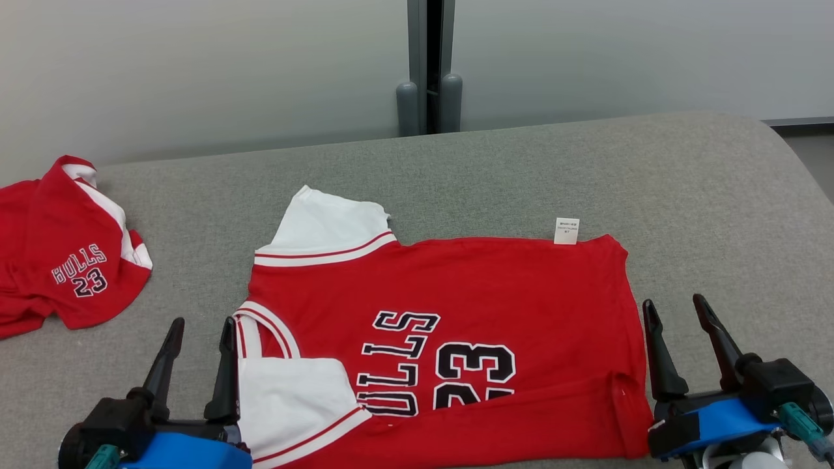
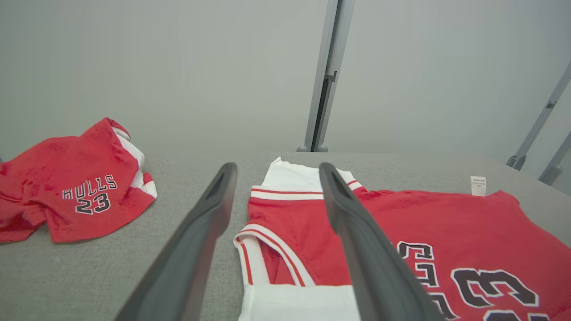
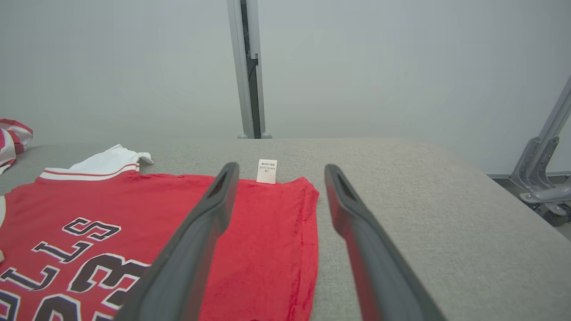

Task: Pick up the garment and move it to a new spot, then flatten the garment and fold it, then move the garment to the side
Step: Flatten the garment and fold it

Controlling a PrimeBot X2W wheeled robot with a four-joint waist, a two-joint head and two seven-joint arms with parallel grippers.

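Observation:
The garment (image 1: 495, 293) is a red jersey with white sleeves and black "BULLS 23" print, lying spread on the grey padded table (image 1: 684, 189), collar to the left, hem to the right. A band of red cloth along its near edge covers part of the print. My left gripper (image 1: 202, 322) stands open just left of the collar and near sleeve, with nothing between its fingers. The left wrist view shows that gripper (image 2: 276, 171) over the collar end of the jersey (image 2: 446, 218). My right gripper (image 1: 673, 301) is open and empty beside the hem; in its own view the gripper (image 3: 281, 170) straddles the jersey's (image 3: 134, 200) hem edge.
Red shorts (image 1: 65, 254) with the same print lie crumpled at the table's far left, also seen as red shorts (image 2: 76, 187) from the left wrist. A white label (image 1: 566, 230) sticks out at the jersey's far edge. A grey post (image 1: 429, 65) stands behind the table.

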